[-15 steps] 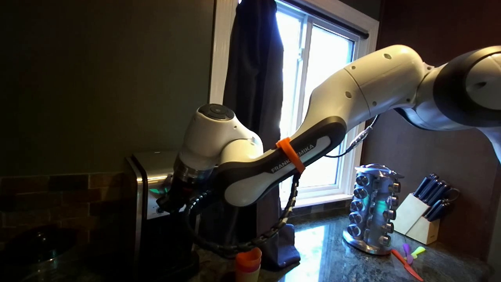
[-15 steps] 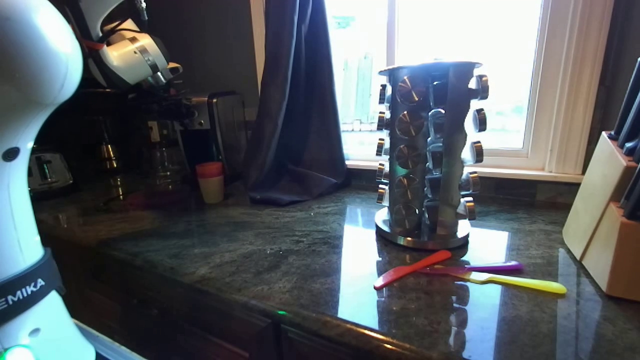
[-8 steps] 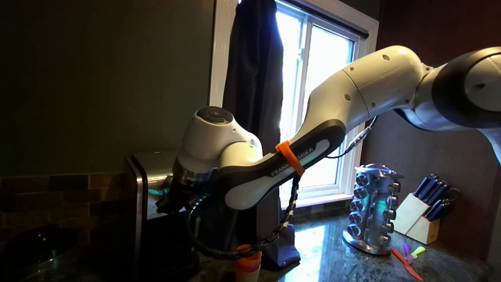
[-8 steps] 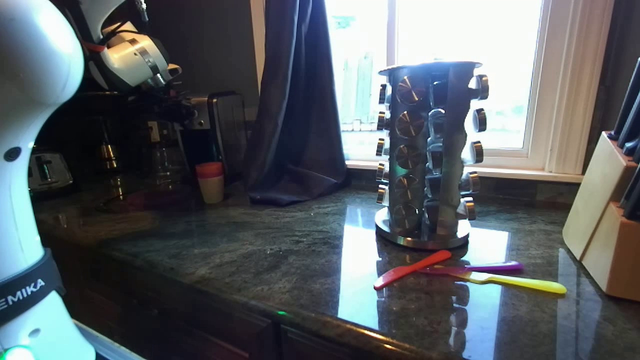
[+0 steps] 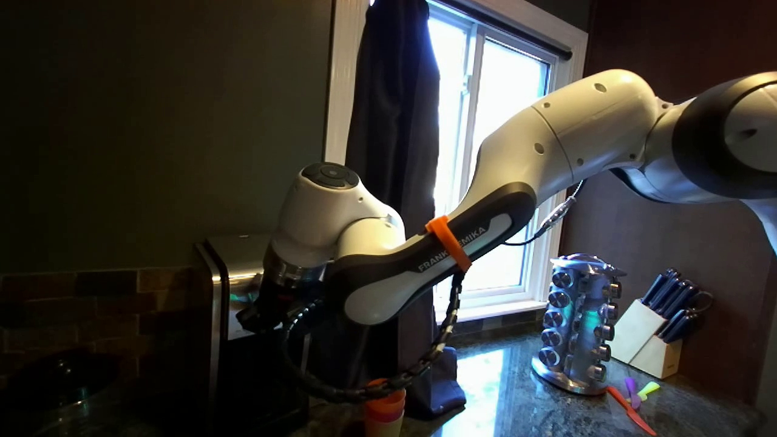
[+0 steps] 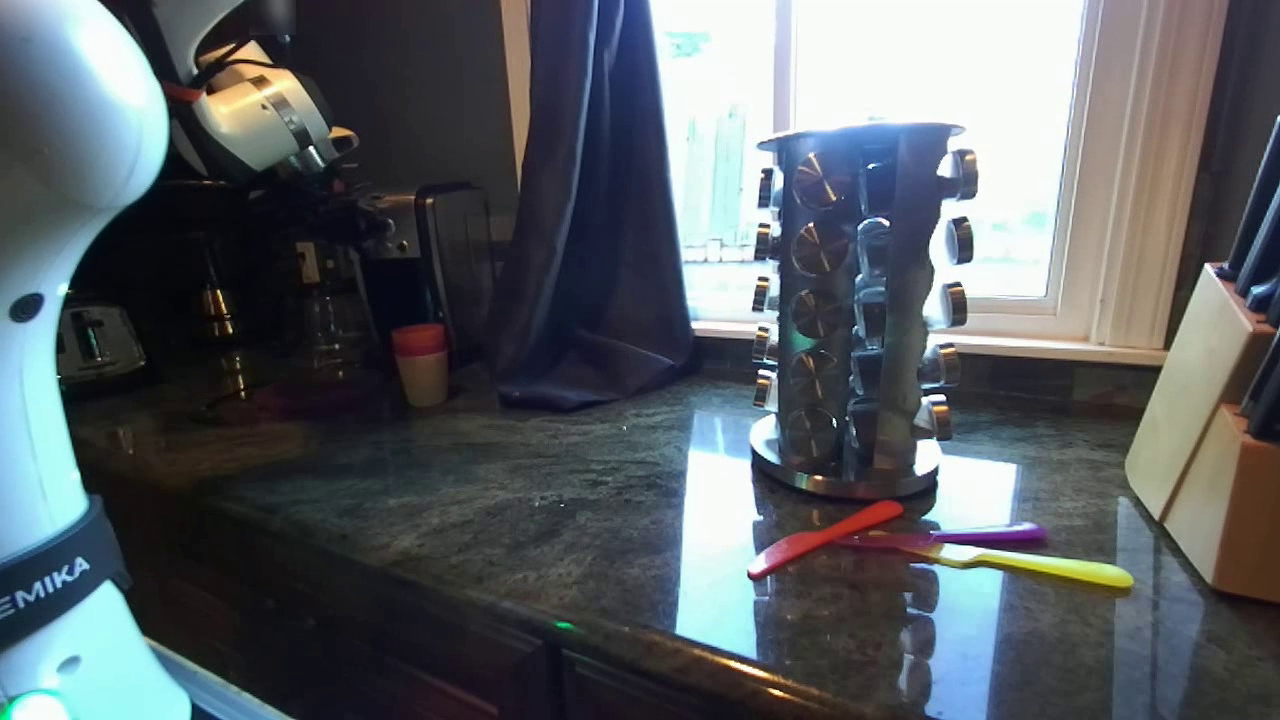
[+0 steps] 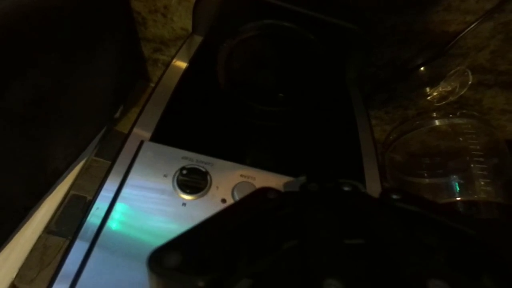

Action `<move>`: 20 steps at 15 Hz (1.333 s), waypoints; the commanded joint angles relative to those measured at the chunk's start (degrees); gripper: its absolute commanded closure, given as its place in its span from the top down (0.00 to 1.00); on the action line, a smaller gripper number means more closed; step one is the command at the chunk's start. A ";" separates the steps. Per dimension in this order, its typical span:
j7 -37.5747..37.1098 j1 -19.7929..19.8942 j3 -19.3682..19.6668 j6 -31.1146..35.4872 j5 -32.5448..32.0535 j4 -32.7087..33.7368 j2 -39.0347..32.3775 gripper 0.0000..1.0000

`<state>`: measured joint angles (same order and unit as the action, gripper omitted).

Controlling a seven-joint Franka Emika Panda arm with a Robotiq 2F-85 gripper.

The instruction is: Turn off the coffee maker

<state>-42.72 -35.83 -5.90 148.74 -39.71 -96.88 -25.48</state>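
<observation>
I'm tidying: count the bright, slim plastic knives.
3 by the round silver metal spice rack in an exterior view: red knife leftmost, purple knife between, yellow knife rightmost; more may be hidden.

In the wrist view the gripper covers part of the CLEAN button on the coffee maker; I can't tell whether they touch. In an exterior view a cable partly covers the cups, whose foot is cut off. The arm runs past the edge in both exterior views.
</observation>
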 commanded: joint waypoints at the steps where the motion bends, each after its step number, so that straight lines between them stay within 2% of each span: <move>1: -2.72 -1.60 1.15 -3.48 -0.29 0.95 0.40 0.00; 13: -7.74 -2.42 2.24 -4.08 -4.60 1.85 0.19 0.00; 20: -9.27 -2.08 2.95 -2.99 -10.63 2.44 -0.50 0.00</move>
<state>-49.99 -37.76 -4.39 145.84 -46.45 -96.02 -25.28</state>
